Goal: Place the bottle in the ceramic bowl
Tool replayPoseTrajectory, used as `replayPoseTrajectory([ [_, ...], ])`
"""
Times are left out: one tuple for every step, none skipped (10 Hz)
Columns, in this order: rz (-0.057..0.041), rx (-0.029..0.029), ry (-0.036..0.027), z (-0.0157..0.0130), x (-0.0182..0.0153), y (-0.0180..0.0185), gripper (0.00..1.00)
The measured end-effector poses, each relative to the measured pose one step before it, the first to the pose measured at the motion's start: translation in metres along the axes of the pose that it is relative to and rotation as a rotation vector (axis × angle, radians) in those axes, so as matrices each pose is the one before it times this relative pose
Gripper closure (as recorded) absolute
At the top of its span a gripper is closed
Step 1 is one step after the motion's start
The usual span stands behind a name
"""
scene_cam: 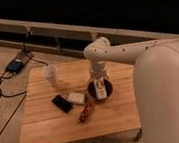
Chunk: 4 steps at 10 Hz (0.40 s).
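The dark maroon ceramic bowl (92,91) sits on the wooden table (51,127), right of centre. The small whitish bottle (101,88), with a small dark mark, stands or leans inside the bowl, its lower end near the bowl's front middle. My gripper (97,78) hangs straight down from the white arm, directly above the bowl, at the top of the bottle. Whether it still holds the bottle does not show.
A pale translucent cup (50,75) stands at the table's back left. A black flat device (62,103), a white rectangular block (77,97) and a brown-red snack (86,111) lie left and in front of the bowl. Cables and a device (16,64) lie on the floor at left.
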Motion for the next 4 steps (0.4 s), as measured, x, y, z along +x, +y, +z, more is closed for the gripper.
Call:
replayPoseTrajectory([
  [-0.00007,0.0011,0.0023,0.00145,0.00083,-0.00065,0.2],
  [-0.00039,-0.00134,0.00108,-0.00003,0.00034,0.00092,0.2],
  [-0.00027,0.00032,-0.00007,0.0001,0.0,-0.00007,0.2],
  [-0.00021,-0.00049,0.00024,0.00009,0.00005,0.00037,0.2],
])
